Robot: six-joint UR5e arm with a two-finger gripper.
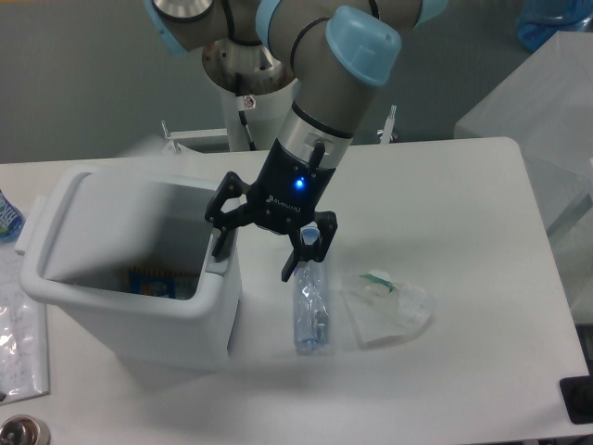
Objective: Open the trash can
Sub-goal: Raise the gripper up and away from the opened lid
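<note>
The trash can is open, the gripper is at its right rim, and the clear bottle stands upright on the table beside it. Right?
Not quite. The camera view shows the clear bottle lying flat on the table, not upright. The rest holds: the trash can is open, and the gripper is at its right rim.

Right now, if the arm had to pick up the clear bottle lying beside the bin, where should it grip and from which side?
Grip the clear bottle across its slim middle, coming straight down from above. It lies flat, cap toward the gripper, with a crumpled clear plastic bag on its right; the trash can crowds its left.
</note>
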